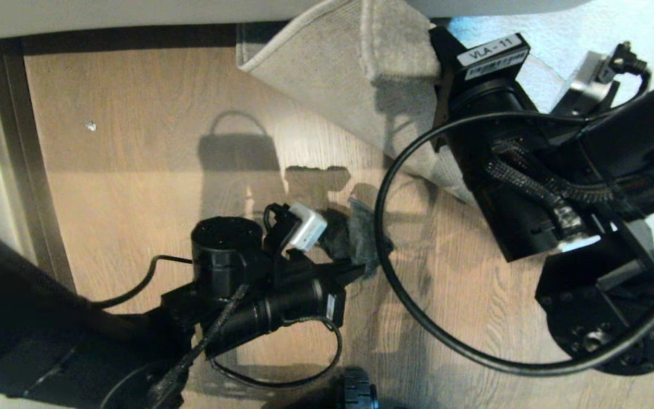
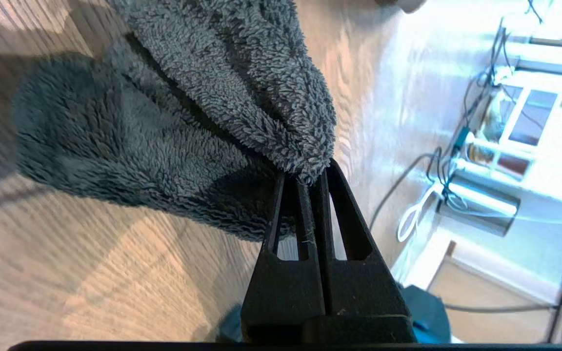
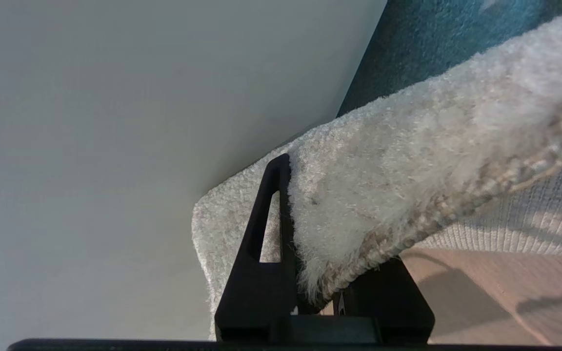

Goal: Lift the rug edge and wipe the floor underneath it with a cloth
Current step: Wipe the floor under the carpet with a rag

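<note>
**Ana:** Rug edge (image 1: 361, 74) is hanging clear of the floor (image 1: 134, 187), pale underside showing, because the right gripper (image 3: 320, 273) is pinching the bound border between its two fingers. Is that grip looking good enough?

**Ben:** It is looking firm in the right wrist view; pile is bulging over one finger (image 3: 261, 253) and the border is sitting deep between the pair. I am judging that the arm should be doing nothing but holding that height while the wiping is going on.

**Ana:** And the cloth (image 1: 358, 233)?

**Ben:** The left gripper (image 2: 306, 181) is clamping one bunched corner of it, fingers pressed together on the fluff. The rest of the cloth is trailing onto bare planks, near the lifted flap but not yet under it.

**Ana:** So what is making this step go well?

**Ben:** Probably keeping the wrist low so the loose part is dragging flat, and sweeping toward the shadowed strip below the raised rug, not the open floor nearby. The cable (image 1: 395, 272) looping off the right arm is hanging close to the cloth, so I would be steering clear of it.
</note>
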{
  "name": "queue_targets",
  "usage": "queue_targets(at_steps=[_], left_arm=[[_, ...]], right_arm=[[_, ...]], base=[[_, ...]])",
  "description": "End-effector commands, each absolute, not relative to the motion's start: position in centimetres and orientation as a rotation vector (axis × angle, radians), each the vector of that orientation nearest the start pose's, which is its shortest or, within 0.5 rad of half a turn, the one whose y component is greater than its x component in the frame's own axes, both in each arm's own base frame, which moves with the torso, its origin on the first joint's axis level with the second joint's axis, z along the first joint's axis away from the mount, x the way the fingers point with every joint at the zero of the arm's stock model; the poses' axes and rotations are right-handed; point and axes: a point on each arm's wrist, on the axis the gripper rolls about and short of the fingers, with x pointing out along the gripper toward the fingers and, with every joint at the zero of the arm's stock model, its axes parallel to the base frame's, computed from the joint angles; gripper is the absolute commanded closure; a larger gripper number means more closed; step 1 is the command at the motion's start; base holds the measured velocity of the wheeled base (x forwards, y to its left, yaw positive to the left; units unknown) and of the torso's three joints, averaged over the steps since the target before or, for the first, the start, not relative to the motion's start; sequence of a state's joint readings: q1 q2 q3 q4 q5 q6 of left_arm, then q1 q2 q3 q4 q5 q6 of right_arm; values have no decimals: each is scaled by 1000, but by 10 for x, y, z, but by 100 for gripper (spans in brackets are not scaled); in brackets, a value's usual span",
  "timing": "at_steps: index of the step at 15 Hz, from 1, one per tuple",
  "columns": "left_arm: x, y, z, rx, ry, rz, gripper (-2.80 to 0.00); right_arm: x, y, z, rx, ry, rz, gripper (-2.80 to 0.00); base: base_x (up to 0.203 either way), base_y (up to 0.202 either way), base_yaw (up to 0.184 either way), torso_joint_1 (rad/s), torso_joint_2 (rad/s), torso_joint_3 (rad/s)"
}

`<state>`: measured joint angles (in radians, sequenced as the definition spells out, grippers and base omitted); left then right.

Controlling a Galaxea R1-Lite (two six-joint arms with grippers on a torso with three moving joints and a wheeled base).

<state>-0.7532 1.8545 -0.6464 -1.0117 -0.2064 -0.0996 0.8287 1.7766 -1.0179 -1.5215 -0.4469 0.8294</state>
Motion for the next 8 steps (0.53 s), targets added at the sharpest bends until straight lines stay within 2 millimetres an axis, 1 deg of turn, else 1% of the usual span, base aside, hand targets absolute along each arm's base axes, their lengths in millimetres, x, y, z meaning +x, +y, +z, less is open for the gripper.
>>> queue_targets(at_steps=[1, 4, 8], left_arm=[[236, -227, 115, -27, 285, -940, 0], [248, -238, 105, -25, 283, -931, 0], [256, -243, 104, -47, 191, -902, 0]], right_arm=[[218, 219, 301, 1276, -486, 622, 0], [219, 218, 300, 1272, -488, 615, 0], [220, 217, 300, 1271, -489, 611, 0]], base=[[0, 0, 0, 0, 0, 0], [0, 0, 0, 0, 0, 0], [0, 0, 0, 0, 0, 0]])
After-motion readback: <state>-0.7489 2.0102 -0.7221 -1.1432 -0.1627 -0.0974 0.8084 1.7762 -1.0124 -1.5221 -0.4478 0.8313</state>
